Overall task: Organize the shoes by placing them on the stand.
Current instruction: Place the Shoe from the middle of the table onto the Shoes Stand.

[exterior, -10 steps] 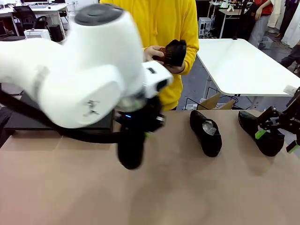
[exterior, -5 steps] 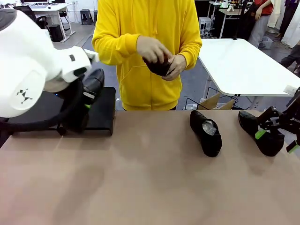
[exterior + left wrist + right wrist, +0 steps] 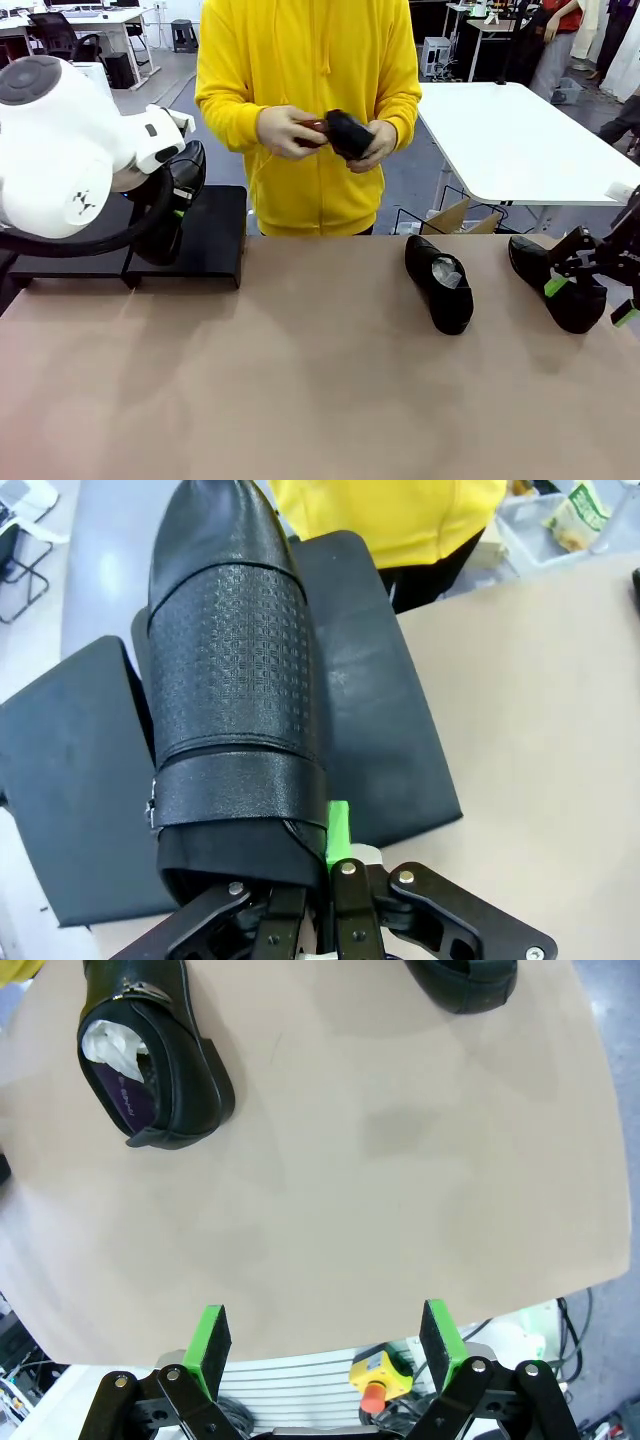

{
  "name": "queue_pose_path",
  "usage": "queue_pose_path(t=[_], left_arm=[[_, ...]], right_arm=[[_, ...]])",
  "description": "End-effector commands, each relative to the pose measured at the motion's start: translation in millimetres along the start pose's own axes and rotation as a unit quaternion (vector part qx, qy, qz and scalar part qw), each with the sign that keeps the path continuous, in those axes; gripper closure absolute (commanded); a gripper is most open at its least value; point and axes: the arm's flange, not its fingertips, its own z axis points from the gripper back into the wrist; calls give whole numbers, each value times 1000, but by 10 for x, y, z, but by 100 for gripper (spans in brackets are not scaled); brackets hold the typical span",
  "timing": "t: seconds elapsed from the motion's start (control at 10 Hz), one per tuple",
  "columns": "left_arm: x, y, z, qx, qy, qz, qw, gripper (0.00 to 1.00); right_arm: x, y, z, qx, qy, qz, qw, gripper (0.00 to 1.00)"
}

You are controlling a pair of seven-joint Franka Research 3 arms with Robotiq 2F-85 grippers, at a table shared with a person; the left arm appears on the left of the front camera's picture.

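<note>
Black leather held shoe (image 3: 235, 680): up over the right end of the stand (image 3: 215, 232), rear end down in the pincer, smooth toe aimed away from it toward the stand's far edge. The long axis runs straight along the fingers and looks tipped up in the front view. Can't tell if it touches the stand.
Left gripper (image 3: 290, 875): clamped on that shoe's rear end, one green pad pressed against its side, over the stand's near side.
Stand: low matte-black platform at the table's far left. Its bare top shows on both sides of the shoe in the left wrist view.
Middle shoe (image 3: 440, 285): flat on the tan tabletop (image 3: 300, 380), well to the right of the stand, with white paper (image 3: 445, 270) stuffed inside. The long axis runs far-to-near, slanting a bit away from the stand as it comes nearer. Which end is the toe, honestly can't call it.
Right-hand shoe (image 3: 560, 285): farther still from the stand, also on the tabletop, lying roughly parallel to the middle one.
Right gripper (image 3: 590, 300): fingers spread wide with nothing between them, close by the right-hand shoe. In its own wrist view the pads frame bare tabletop.
Person (image 3: 310, 100): yellow hoodie, standing beyond the stand's right end, a small black item (image 3: 345, 133) in one hand and a reddish-brown one in the other, too small to name.
</note>
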Motion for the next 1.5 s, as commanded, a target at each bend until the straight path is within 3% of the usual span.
queue_pose_path(t=[0.0, 1.4], left_arm=[[179, 8, -74, 17, -18, 16, 1000, 100], [-113, 249, -463, 76, -1, -3, 997, 100]], right_arm=[[-7, -20, 1, -4, -2, 8, 1000, 0], [-7, -20, 1, -4, -2, 8, 1000, 0]])
